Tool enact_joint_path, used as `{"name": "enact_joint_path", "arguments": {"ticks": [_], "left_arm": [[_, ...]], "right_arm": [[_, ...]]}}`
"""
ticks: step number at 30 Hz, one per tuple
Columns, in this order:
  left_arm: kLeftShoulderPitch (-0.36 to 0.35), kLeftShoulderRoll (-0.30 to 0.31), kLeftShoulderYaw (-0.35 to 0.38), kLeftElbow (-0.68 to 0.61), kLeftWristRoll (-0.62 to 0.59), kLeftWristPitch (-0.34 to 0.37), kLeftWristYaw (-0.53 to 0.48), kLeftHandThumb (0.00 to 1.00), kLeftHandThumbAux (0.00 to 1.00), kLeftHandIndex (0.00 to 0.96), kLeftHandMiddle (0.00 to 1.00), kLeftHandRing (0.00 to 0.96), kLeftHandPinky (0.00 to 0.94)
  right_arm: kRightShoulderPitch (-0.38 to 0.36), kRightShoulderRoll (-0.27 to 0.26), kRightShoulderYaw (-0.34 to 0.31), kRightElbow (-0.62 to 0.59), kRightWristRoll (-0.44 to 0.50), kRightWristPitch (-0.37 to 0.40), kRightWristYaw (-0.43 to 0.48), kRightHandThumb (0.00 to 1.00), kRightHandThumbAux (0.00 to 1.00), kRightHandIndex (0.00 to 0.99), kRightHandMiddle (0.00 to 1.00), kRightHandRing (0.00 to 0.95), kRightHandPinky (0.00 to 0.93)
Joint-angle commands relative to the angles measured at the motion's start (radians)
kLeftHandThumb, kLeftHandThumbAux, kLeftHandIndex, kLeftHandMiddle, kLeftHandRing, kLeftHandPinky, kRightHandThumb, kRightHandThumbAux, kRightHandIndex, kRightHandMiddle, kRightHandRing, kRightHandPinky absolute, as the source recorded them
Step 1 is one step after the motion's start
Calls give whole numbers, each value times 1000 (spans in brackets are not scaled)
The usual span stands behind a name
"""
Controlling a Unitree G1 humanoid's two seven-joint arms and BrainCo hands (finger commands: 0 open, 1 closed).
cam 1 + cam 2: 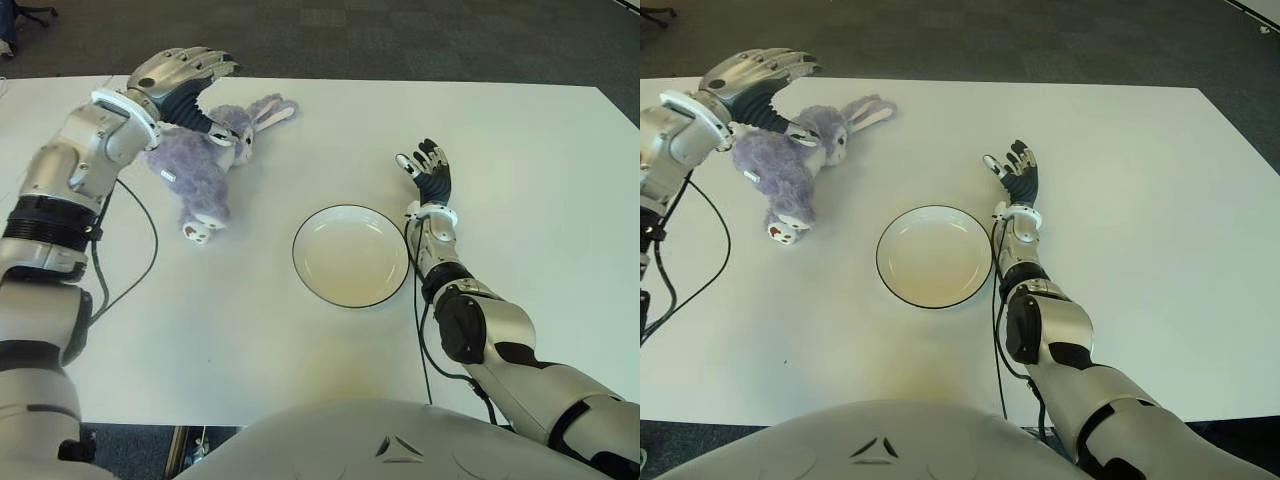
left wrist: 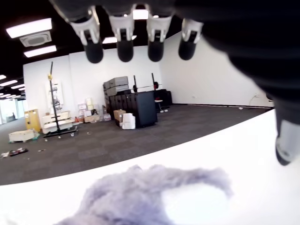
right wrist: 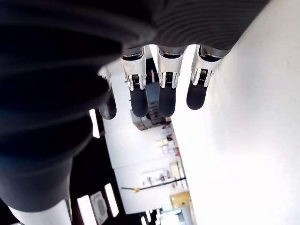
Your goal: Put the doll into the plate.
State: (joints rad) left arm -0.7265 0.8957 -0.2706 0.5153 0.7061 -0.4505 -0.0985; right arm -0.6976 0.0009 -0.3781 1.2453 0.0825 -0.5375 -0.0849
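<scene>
From the eye views, the purple doll lay near the white table's far left corner, the left hand spread above it. The empty plate sat mid-table, the right hand beside it, fingers apart. The left wrist view alone showed shelving across grey carpet.

Four dark fingertips of the left hand hang spread above the doll. Its purple fur lies on the white table, untouched
</scene>
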Motion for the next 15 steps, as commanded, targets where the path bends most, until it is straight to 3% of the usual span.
{"name": "enact_joint_path", "arguments": {"ticks": [1,10,15], "left_arm": [[68,67,36,45,-16,-70,46,0,490,0,0,0,0],[158,135,83,17,-67,-104,2,0,509,0,0,0,0],[174,153,88,35,-78,-104,-17,0,540,54,0,0,0]], "right_arm": [[150,29,-21,102,23,141,-19,0,824,166,150,119,117],[149,27,-20,103,20,140,-16,0,805,166,158,124,123],[150,28,-22,102,23,137,-10,0,810,165,161,128,124]]}}
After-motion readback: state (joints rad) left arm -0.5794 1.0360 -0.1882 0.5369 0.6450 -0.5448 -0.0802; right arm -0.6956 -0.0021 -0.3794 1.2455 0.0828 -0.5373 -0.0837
